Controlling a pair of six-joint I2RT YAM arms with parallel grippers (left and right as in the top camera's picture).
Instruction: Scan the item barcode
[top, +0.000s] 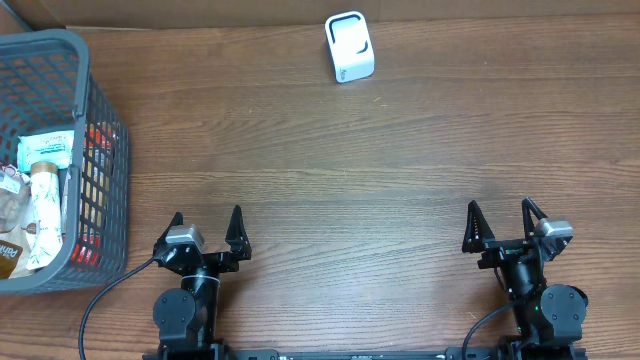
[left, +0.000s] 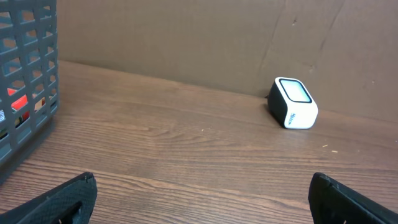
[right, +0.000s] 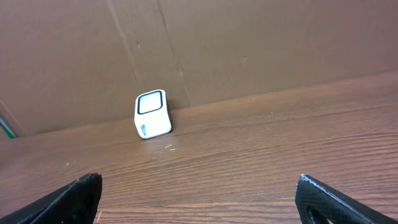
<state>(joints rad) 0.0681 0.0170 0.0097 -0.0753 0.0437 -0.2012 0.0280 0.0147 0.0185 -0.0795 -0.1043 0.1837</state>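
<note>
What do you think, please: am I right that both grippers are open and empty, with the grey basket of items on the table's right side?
Not quite: the overhead view shows the grey basket on the left side of the table, not the right. The left gripper and the right gripper are indeed open and empty.

Bare tabletop lies between basket and scanner.

Left wrist view: we see the scanner on the table near the cardboard wall, right of centre. The basket fills the left edge, something red behind its mesh. The left gripper stands wide, nothing between its fingers
</note>
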